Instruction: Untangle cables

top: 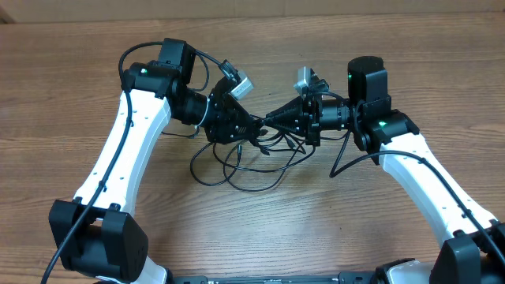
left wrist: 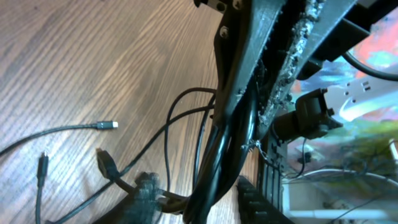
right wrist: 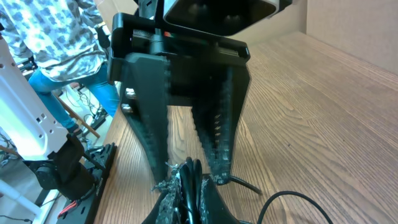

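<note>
The cables (top: 267, 143) are thin black cords tangled on the wooden table between my two arms, with loops trailing toward the front. My right gripper (top: 274, 120) (right wrist: 186, 180) is shut on a bundle of them (right wrist: 188, 171). My left gripper (top: 254, 126) (left wrist: 199, 190) is open, its fingers straddling the same bundle (left wrist: 214, 165) and the right gripper's tip (left wrist: 255, 134). In the left wrist view a loose plug end with a silvery tip (left wrist: 107, 126) and another plug (left wrist: 42, 165) lie on the table.
The wooden table (top: 95, 71) stretches all round. Beyond its edge in the right wrist view stand a person in a patterned shirt (right wrist: 56, 31) and a white link of a robot arm. A white link of a robot arm shows off the table in the left wrist view.
</note>
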{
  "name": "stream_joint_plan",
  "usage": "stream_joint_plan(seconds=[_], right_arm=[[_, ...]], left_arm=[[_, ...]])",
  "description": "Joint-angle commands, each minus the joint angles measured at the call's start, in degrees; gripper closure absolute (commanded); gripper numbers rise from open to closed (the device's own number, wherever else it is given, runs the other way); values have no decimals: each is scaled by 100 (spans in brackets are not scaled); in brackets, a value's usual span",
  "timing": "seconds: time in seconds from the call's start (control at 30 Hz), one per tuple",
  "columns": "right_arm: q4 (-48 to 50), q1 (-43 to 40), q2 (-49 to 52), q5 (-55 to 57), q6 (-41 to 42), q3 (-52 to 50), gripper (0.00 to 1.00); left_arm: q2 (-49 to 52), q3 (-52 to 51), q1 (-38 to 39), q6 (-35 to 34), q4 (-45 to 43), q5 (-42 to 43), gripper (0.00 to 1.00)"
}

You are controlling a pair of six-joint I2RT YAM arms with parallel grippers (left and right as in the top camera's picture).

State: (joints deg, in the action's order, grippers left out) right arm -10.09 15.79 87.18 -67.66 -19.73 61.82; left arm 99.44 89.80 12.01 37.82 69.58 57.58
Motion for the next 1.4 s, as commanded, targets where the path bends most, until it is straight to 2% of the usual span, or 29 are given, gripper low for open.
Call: stream_joint_plan(seconds=[0.0,0.07,0.13,0.2,0.37,0.67,0.93,1.27,1.37], right_arm=[[11,22,0,-140,-4,83,96],[11,22,0,-140,-4,83,96],[13,22,0,-140,-4,83,96],[13,22,0,-140,-4,83,96],[11,22,0,-138,-4,83,96],[7,22,0,-140,-2,83,96],[7,22,0,-142,-2,81,96],[-42,22,0,-188,-4,83,96],[-136,22,0,-188,-4,81,96]], left_arm=[[-33,68,-20,35,131,-179,52],[-33,68,-20,37,223,-407,57],[-33,68,-20,39,282,-525,77],[-33,68,-17,39,251,-522,80],[-33,68,-20,61,208,-525,96],[-33,68,-33,31,15,-503,96],[-33,68,-350,-1786,-710,-529,96],[-33,68,-385,-2055,-863,-577,95],[-33,68,-387,-2514,-979,-946,96]])
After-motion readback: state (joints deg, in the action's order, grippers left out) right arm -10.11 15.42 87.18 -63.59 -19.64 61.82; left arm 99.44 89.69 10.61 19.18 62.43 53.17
